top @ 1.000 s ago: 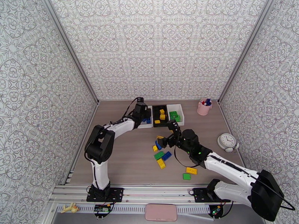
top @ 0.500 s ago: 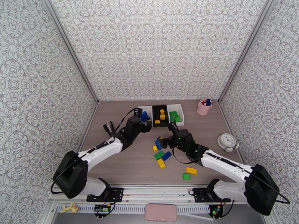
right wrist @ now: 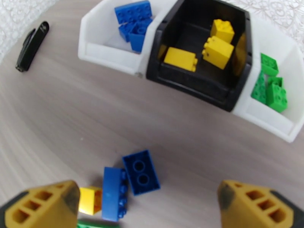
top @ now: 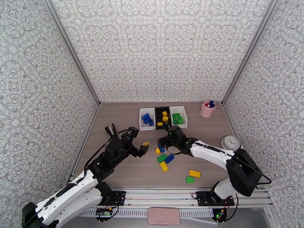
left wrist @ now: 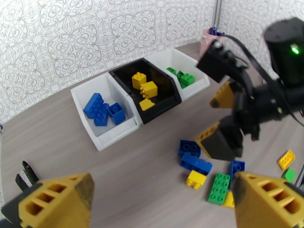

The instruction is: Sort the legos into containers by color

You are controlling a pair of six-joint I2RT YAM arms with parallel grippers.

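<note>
On the grey-brown wood-grain tabletop (top: pixel 121 122), a white plastic bin (top: pixel 147 128), black plastic bin (top: pixel 157 116) and second white plastic bin (top: pixel 178 108) are lined up at the back. Loose blue, yellow and green studded bricks (top: pixel 162 158) are scattered mid-table. A pink round cup (top: pixel 207 111) and white round clock (top: pixel 230 143) are parked off right.

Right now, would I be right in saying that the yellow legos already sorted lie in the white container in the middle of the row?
Not quite: the yellow legos already sorted lie in the black container, not a white one, and it does stand in the middle of the row. The right wrist view shows this plainly.
</note>
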